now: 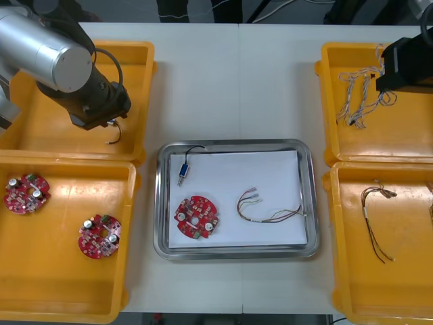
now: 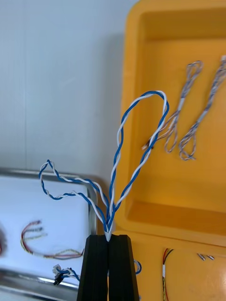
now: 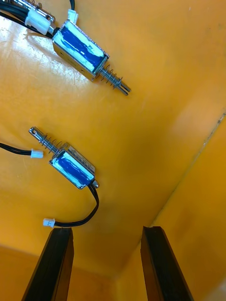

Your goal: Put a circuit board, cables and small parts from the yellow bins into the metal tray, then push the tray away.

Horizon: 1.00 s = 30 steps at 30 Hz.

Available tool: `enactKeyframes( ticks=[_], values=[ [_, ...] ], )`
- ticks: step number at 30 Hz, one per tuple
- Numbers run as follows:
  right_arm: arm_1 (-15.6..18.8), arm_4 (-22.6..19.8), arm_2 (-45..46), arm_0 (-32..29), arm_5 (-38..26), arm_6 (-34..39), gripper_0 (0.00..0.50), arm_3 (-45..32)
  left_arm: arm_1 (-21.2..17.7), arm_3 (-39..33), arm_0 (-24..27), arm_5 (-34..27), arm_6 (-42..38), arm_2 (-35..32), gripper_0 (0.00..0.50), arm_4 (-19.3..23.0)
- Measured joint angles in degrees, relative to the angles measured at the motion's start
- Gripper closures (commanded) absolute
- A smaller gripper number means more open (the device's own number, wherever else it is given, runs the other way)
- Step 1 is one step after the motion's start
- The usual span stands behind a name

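Three items are seen in the shiny metal tray (image 1: 157, 203): a round red circuit board (image 1: 196, 218), a thin red-and-yellow cable (image 1: 267, 206) and a small metal part (image 1: 183, 172) w/ black lead. A springy twisted blue-and-white cable (image 2: 117, 143) is pinched in the closed right gripper (image 2: 108, 237) by the far right bin (image 1: 406, 135), not yet delivered. The left gripper (image 3: 107, 230) is held wide over blue-wrapped parts (image 3: 73, 164). The tray push is judged outstanding.

Bright, even light with glare on the yellow bin (image 3: 155, 61).
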<state>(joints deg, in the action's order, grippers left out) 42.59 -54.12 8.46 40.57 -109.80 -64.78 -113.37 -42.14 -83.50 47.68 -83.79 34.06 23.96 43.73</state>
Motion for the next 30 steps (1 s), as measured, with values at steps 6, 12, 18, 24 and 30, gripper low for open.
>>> enactKeyframes(
  ticks=[6,12,18,24,30],
  values=[
    [3.22,-4.33,-6.19,-0.25,0.00,-9.33,0.500,-5.61,-0.02,-0.02,0.00,0.01,0.00,0.00,0.065,-0.02],
    [5.21,-5.91,-10.34,-0.26,0.00,-15.87,0.500,-9.74,-0.03,-0.03,0.00,0.04,0.00,0.00,0.064,-0.29],
    [7.21,-7.02,-16.22,-0.27,-0.01,-26.62,0.500,-12.76,-0.04,-0.04,0.00,0.08,-1.52,0.00,0.064,-1.11],
    [7.68,-7.64,-21.78,-0.07,-0.01,-31.66,0.500,-12.98,-0.06,-0.03,0.00,0.22,-6.51,0.00,0.065,-1.76],
    [7.59,-6.53,-29.42,2.53,-0.01,-36.58,0.500,-12.98,-0.14,1.16,0.00,1.72,-7.21,0.00,0.064,-2.01]
  ],
)
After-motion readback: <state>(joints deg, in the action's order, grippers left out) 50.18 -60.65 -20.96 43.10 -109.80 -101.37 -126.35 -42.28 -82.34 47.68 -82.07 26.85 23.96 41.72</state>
